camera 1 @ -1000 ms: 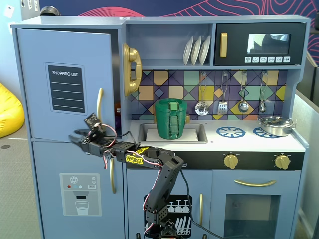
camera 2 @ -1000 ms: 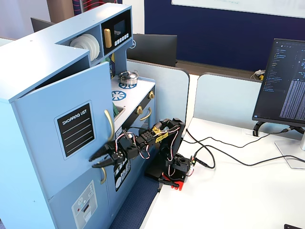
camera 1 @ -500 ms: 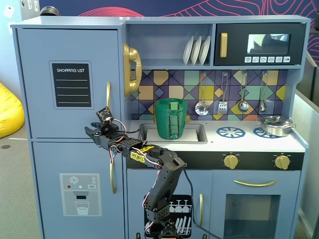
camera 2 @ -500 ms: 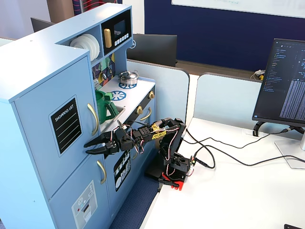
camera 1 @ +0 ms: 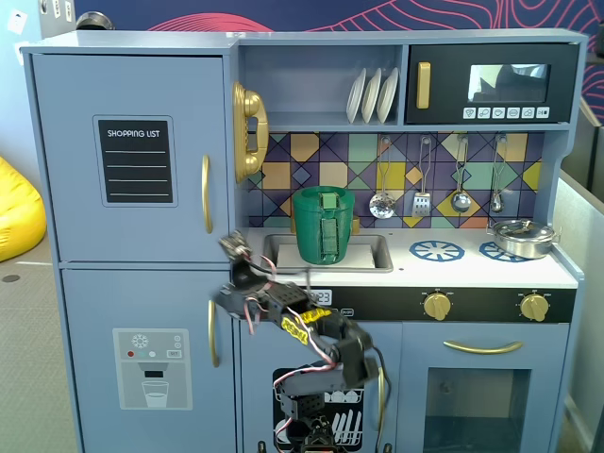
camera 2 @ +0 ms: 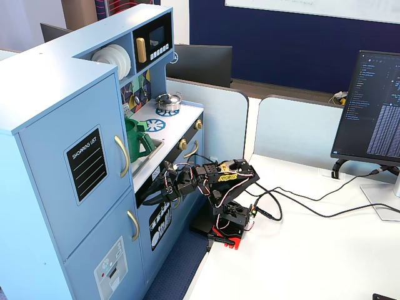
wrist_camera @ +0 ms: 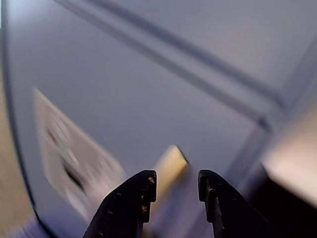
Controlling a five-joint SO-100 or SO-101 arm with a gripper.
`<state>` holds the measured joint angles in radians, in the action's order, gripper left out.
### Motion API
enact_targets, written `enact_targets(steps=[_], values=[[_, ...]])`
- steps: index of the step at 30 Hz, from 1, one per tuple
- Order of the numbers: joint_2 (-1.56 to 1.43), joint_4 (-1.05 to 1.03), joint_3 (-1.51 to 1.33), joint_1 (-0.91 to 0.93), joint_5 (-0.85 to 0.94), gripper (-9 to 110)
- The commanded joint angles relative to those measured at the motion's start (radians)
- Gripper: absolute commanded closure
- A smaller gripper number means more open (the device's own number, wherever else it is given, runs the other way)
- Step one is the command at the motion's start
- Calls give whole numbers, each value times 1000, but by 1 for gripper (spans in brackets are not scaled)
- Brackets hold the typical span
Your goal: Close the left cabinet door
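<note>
The left cabinet door, light blue with a black "SHOPPING LIST" panel and a curved gold handle, lies flush with the cabinet front in both fixed views. My gripper is just below and right of that handle, at the seam above the lower door, and also shows in the other fixed view. In the wrist view my gripper is open and empty. It points at the blurred lower blue door, with the end of a gold handle showing between the fingers.
The lower door with the white ice-dispenser graphic has its own gold handle. A green pitcher stands in the sink. The glass oven door is at lower right. A monitor and cables lie on the white table.
</note>
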<state>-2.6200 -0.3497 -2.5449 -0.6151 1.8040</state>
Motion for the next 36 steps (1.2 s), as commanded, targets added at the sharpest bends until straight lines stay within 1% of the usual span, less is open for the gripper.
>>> enact_targets(steps=[1,4,9,14,17,19,25,30,36], values=[[-146,-221,-123,261,-2,102],[-232,-362,-261,407,-29,102],[-342,-699,-400,555,-81,102],[-449,-974,-449,646,-158,102],[-480,-1109,-449,686,-152,101],[-497,-1143,-449,699,-206,101],[-558,-1183,-453,701,-288,101],[-558,-1183,-453,657,-290,100],[-558,-1183,-453,658,-290,100]])
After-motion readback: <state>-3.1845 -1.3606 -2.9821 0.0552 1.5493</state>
